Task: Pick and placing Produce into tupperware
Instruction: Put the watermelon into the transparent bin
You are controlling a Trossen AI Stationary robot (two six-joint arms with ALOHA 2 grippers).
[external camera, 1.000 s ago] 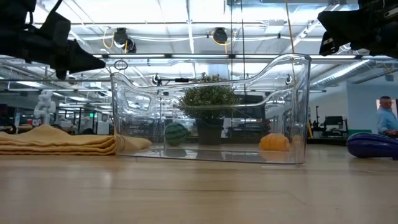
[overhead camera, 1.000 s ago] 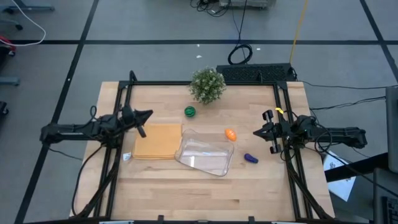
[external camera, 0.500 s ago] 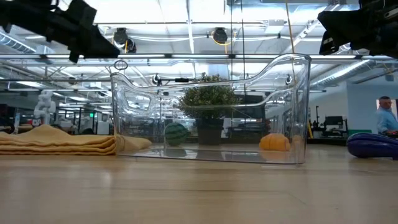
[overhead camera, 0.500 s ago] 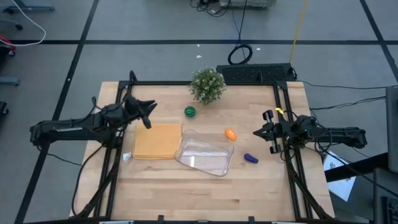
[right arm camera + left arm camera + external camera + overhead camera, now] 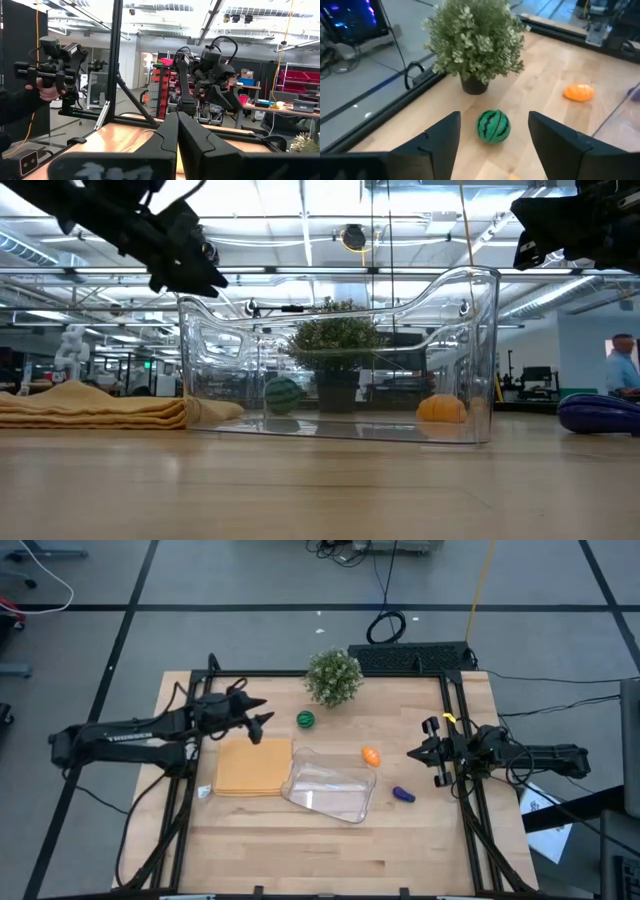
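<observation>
The round green piece (image 5: 305, 719) lies on the table in front of the potted plant; the left wrist view shows this striped green piece (image 5: 493, 126) between and beyond my fingers. The orange piece (image 5: 371, 755) rests beside the far right corner of the clear tupperware (image 5: 328, 786), and the purple piece (image 5: 403, 794) lies to the tupperware's right. My left gripper (image 5: 262, 727) is open in the air, left of the green piece, over the mat's far edge. My right gripper (image 5: 412, 753) is shut, raised at the table's right side.
A bushy potted plant (image 5: 333, 677) stands at the table's far middle. A tan-yellow mat (image 5: 253, 766) lies left of the tupperware. Black frame rails (image 5: 200, 700) run along both sides. A person's hand with a controller (image 5: 47, 82) shows beyond the table.
My left gripper has swung from the table's left edge toward the green piece, reaching out over the mat's far edge. Its fingers have opened. The produce and tupperware have stayed in place.
</observation>
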